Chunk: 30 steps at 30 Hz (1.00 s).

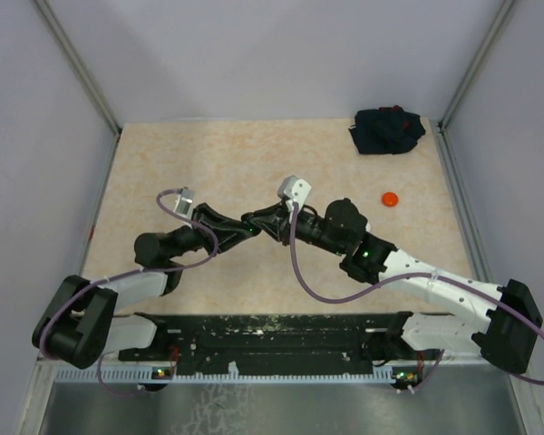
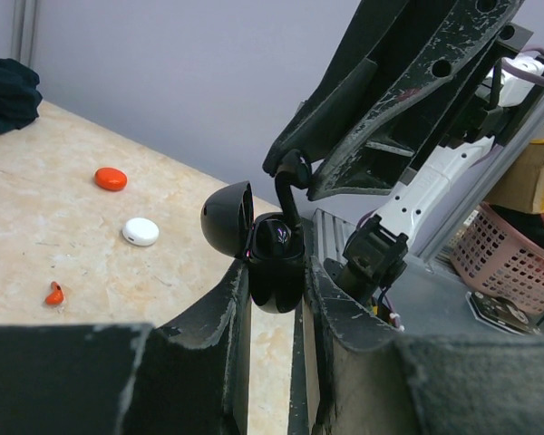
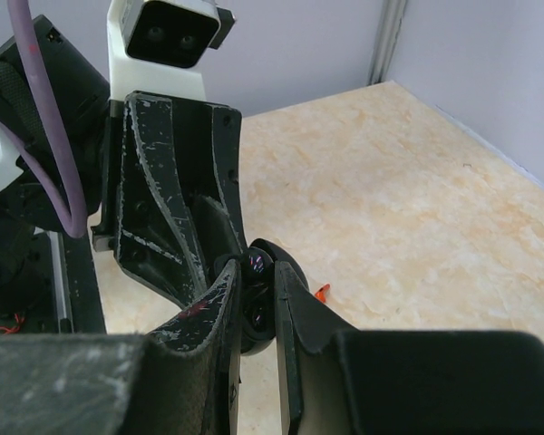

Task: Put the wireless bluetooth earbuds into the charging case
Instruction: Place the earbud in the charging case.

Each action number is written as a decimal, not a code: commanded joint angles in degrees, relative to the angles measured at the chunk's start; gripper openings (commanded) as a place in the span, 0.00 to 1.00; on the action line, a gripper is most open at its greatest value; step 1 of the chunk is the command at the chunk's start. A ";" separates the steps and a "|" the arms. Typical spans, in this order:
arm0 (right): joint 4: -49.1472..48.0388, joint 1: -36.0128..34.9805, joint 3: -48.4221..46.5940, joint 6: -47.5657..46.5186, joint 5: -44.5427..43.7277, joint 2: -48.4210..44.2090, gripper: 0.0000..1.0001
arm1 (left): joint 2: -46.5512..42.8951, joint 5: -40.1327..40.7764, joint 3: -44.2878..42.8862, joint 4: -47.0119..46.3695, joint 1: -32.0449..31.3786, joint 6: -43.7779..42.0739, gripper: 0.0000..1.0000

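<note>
left claw (image 2: 276, 272) clamped | right claw (image 3: 257, 274) pinched | arms angled inward, claws tip-to-tip

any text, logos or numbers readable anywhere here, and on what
No readable text in any view.
black charging case in the left gripper: no marking shows.
black earbud in the right gripper: plain.
white wrist camera: no label shows.
cardboard box: too blurred to tell.
</note>
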State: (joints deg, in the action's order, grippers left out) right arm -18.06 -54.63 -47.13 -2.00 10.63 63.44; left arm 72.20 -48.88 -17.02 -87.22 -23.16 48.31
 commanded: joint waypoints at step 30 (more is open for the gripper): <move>-5.19 -0.70 1.24 2.17 4.68 -0.35 0.11 | -2.53 2.52 -2.15 -7.99 -0.22 -0.86 0.00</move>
State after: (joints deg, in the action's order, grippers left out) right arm -21.02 -54.63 -45.74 -1.17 12.32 63.44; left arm 70.70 -48.07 -17.21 -87.24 -23.16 48.18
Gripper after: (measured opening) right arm 0.165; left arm 0.291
